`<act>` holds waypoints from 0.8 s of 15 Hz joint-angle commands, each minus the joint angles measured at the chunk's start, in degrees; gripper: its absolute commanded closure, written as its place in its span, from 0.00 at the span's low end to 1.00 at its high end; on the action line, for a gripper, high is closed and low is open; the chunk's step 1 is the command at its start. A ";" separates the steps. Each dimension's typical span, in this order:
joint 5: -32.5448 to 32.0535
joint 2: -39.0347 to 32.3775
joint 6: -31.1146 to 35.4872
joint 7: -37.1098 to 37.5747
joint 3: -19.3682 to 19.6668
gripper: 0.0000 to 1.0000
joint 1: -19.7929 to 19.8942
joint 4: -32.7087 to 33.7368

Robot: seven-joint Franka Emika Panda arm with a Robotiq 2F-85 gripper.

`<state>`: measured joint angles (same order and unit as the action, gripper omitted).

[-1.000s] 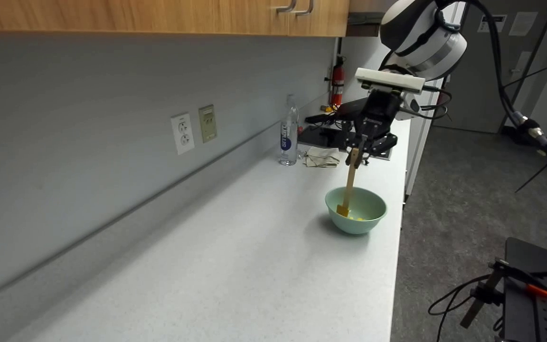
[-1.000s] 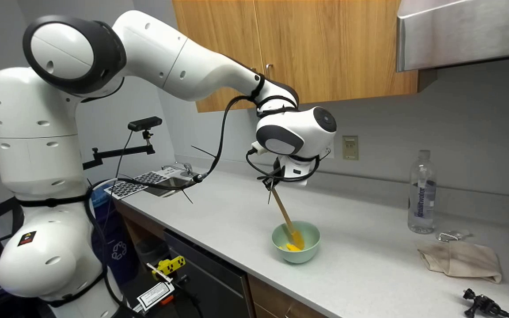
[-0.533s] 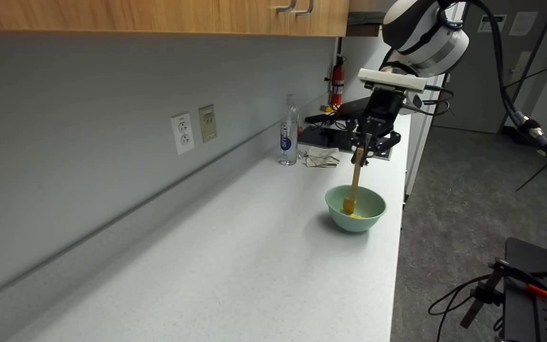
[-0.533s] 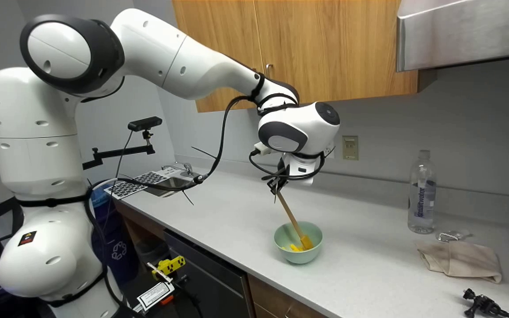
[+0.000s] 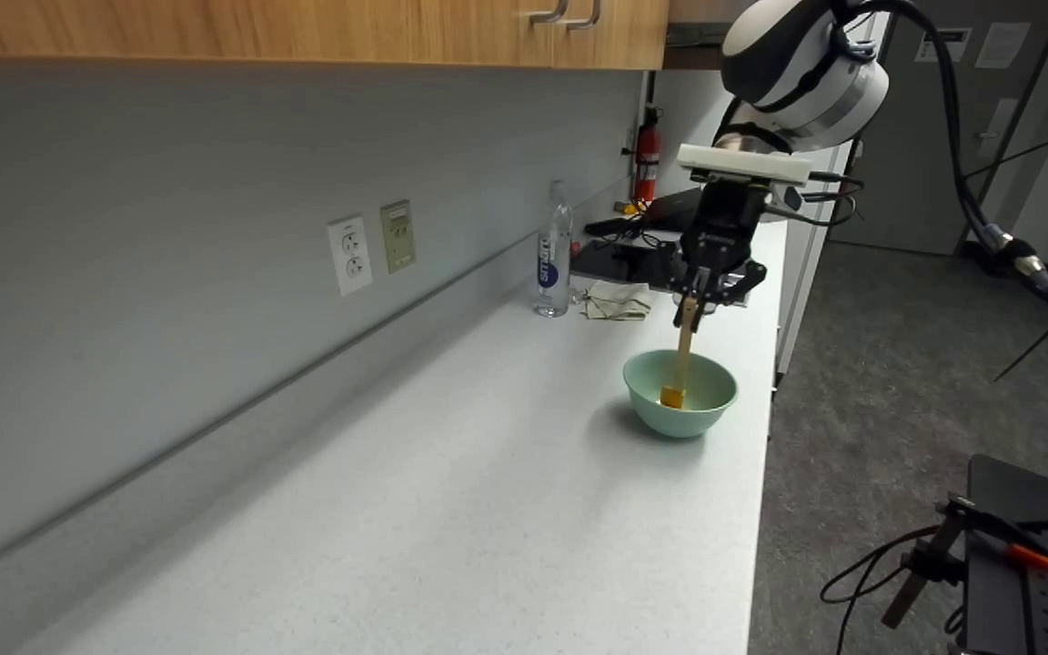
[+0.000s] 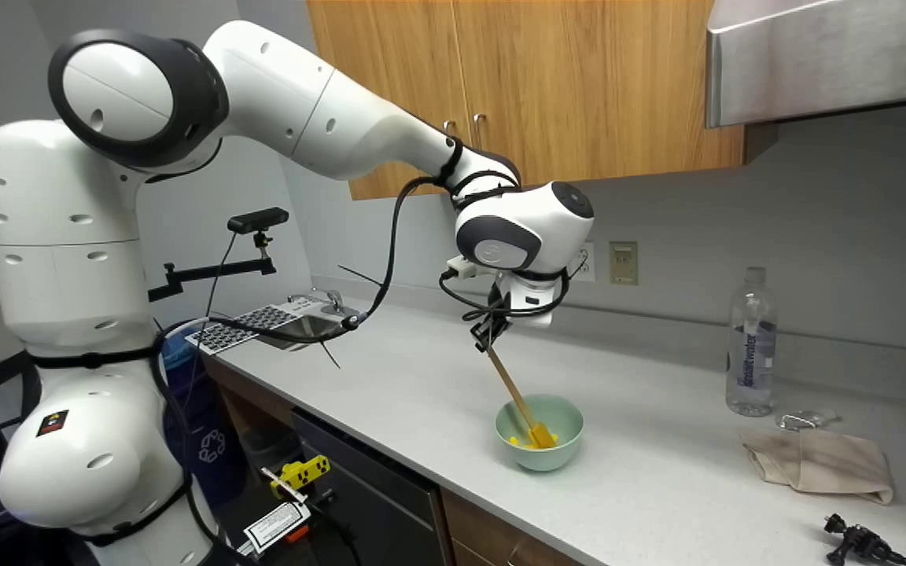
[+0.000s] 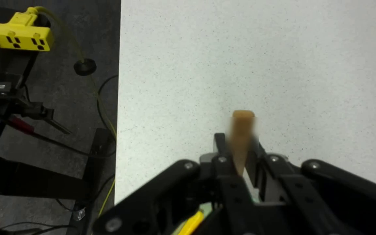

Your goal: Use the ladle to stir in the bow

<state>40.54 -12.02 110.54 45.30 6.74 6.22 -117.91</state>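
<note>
The ladle is a spatula-like tool with a wooden handle and a yellow head. My gripper is shut on the upper handle; it also shows in an exterior view and the wrist view. The handle's top end sticks out past the fingertips. The tool leans, with its head down inside the light green bowl, which also shows in an exterior view. Small yellow pieces lie in the bowl by the head. In the wrist view the fingers hide most of the bowl.
The bowl stands near the front edge of the white counter. A water bottle, a folded cloth and a black mount lie toward the stove side. A wooden cabinet hangs above along the wall.
The gripper has shifted slightly with the tool, and the yellow head has moved across the bowl among the yellow pieces. The bowl has slid a little toward the cloth side.
</note>
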 commanded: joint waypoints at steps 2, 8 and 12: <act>4.15 -1.30 -4.26 -0.79 -0.20 0.96 0.53 1.62; 1.50 -0.53 -2.40 1.52 0.45 0.96 -0.61 1.74; -9.15 2.16 5.01 5.65 0.43 0.96 -2.68 0.85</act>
<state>38.11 -12.00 110.92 47.38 6.72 5.56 -116.74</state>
